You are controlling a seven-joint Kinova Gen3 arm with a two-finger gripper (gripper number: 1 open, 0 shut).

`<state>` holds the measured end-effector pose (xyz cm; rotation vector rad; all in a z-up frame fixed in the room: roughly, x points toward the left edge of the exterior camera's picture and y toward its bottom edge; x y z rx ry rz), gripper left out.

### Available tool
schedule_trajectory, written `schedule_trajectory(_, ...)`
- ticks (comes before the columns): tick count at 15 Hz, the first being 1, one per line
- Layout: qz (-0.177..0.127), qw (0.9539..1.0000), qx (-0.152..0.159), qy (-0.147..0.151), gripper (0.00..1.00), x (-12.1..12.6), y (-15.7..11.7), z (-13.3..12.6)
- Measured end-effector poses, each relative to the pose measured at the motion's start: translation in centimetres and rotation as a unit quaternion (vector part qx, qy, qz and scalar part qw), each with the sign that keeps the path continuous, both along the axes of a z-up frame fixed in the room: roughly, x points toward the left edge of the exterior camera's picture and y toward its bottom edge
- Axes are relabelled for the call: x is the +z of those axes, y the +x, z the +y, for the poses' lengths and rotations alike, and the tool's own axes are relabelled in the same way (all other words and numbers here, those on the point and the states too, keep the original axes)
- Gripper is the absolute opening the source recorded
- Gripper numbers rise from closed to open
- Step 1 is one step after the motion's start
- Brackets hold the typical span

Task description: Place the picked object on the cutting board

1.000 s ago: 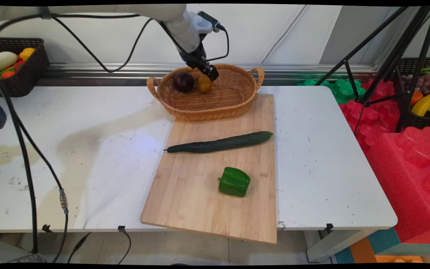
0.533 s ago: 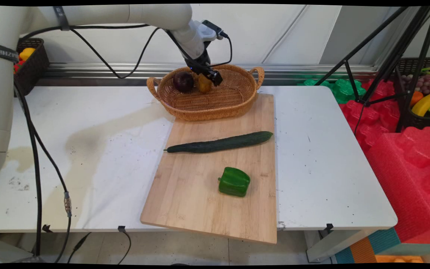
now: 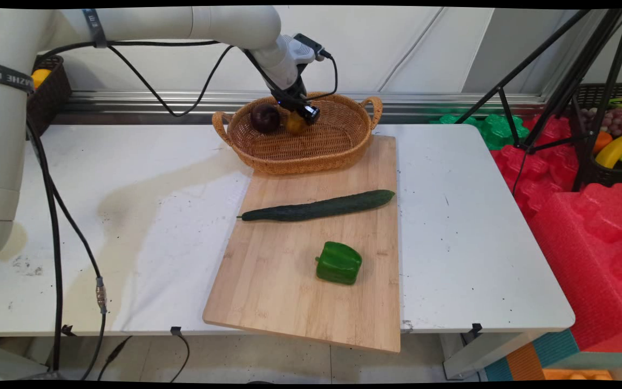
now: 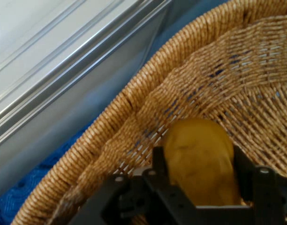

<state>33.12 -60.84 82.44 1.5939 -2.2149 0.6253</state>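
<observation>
My black gripper (image 3: 310, 114) reaches down into the woven wicker basket (image 3: 338, 154) at the back of the table. In the hand view, the gripper (image 4: 197, 157) has its two fingers pressed against either side of a yellow fruit (image 4: 200, 164) lying on the basket floor near the wall (image 4: 134, 93). The same yellow fruit (image 3: 293, 125) shows just left of and below the gripper in the main view. A dark purple round fruit (image 3: 265, 118) lies beside it to the left, apart from the fingers.
In front of the basket a wooden cutting board (image 3: 284, 302) carries a long cucumber (image 3: 319, 206) and a green bell pepper (image 3: 338, 263). Black cables (image 3: 54, 227) hang at the left. A tripod (image 3: 548, 92), red foam (image 3: 586, 227) and fruit baskets (image 3: 616, 140) stand right of the table.
The gripper has come down and slightly right into the basket, settling around the yellow fruit. More of the arm has swung in from the left.
</observation>
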Motion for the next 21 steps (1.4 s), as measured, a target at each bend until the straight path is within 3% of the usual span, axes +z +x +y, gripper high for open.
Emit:
schedule_trajectory(6,0.0,0.9996,0.001,-0.027,0.0,1.2,-0.5,1.3)
schedule_trajectory(12,0.0,0.9957,-0.034,-0.086,0.0,6.5,-2.0,5.8)
schedule_trajectory(21,0.019,0.9788,-0.125,-0.161,0.0,15.2,-3.0,16.7)
